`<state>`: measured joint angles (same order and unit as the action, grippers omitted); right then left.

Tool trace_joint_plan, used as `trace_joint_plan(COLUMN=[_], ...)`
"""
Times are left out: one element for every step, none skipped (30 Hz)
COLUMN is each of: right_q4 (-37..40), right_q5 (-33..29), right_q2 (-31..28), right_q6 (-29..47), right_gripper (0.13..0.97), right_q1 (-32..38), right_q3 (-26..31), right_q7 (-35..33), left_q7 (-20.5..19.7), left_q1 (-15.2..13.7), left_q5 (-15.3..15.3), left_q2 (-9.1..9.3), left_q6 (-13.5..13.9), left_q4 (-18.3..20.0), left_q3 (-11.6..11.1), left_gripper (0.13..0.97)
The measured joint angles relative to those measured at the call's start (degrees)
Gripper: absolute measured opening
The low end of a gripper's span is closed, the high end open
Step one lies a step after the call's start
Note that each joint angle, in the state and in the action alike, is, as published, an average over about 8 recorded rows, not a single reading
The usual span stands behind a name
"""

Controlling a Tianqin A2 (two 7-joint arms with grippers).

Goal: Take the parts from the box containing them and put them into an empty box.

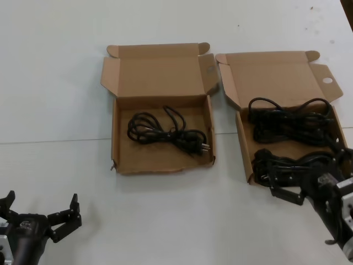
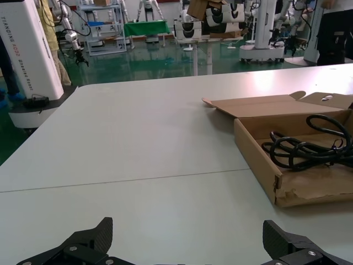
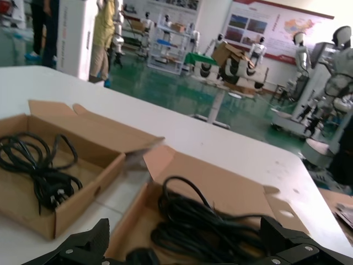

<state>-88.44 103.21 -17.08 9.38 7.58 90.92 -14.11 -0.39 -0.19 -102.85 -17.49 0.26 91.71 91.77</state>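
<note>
The right gripper (image 1: 287, 190) hangs with jaws wide over the near cable bundle (image 1: 292, 163) in the box containing them (image 1: 241, 132), the one with the punched hole. The cord looks light, limp and tangle-prone; gripping the bunched middle seems safest. The empty box (image 1: 118, 141) already holds one cable (image 1: 165, 132). The left gripper (image 1: 41, 212) idles wide-jawed above the tabletop (image 1: 176, 215).

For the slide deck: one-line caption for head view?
Right gripper open over cables in the holed box.
</note>
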Motion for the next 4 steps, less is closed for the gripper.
trace_joint_plan(right_q4=[-0.20, -0.29, -0.39, -0.48], right_q5=[0.00, -0.01, -0.01, -0.01], right_q2=[-0.01, -0.01, -0.01, -0.02], right_q6=[-0.57, -0.85, -1.12, -1.39], right_gripper=[0.966, 0.966, 0.966, 0.966], right_q1=[-0.44, -0.68, -0.89, -1.12], right_q3=[0.05, 0.07, 0.09, 0.11], right_q7=[0.00, 0.00, 0.00, 0.00], left_q7=[0.02, 0.03, 0.04, 0.06], left_q1=[0.01, 0.02, 0.02, 0.03], left_q5=[-0.02, -0.03, -0.03, -0.04], left_q2=[0.02, 0.03, 0.04, 0.05], left_q6=[-0.02, -0.02, -0.03, -0.04], left_q4=[0.00, 0.00, 0.00, -0.01], left_q3=[-0.01, -0.01, -0.01, -0.01], left_gripper=[0.965, 0.965, 0.965, 0.965])
